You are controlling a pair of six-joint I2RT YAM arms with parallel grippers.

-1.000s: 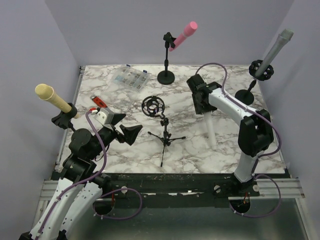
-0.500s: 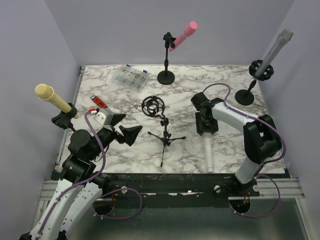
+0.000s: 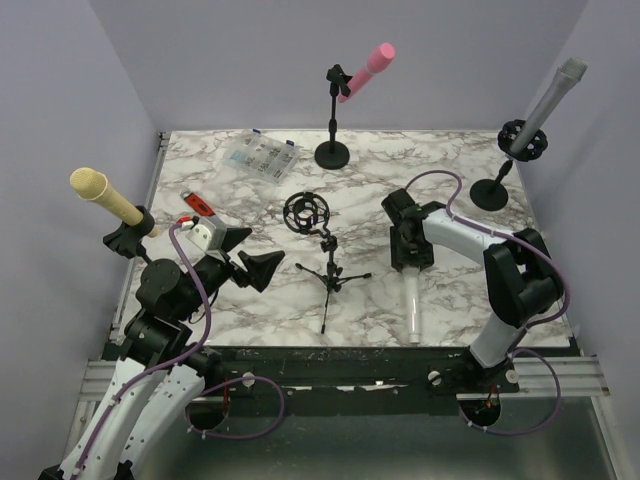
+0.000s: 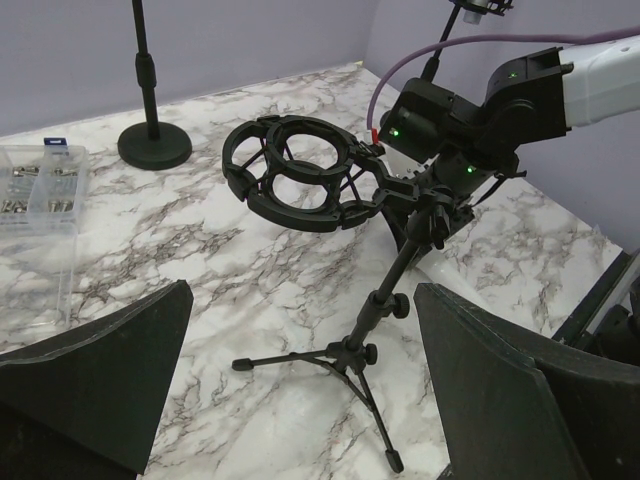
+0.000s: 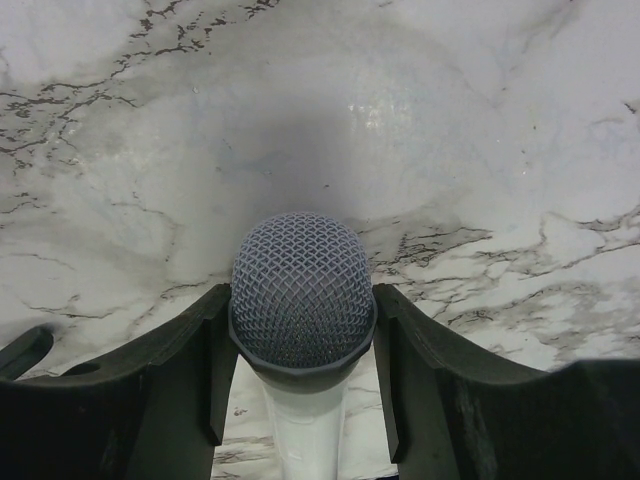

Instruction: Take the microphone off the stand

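The right hand (image 3: 410, 250), half closed, pinches the white microphone with a grey mesh head (image 3: 412, 305), whose body stretches toward the near edge, low over the marbled white worktop (image 3: 250, 200). Only the right wrist view shows the fingers (image 5: 205, 350) pressed against the head's collar. The left hand (image 3: 250, 257), spread wide, faces the black tripod stand (image 4: 400, 270), well apart from the microphone.

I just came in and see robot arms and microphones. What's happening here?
The right arm's fingers are clamped on a white microphone near its mesh head, holding it low over the marble table. The ring on the tripod stand is empty, so the microphone is out. The left arm's fingers hang wide open near the stand, holding nothing.
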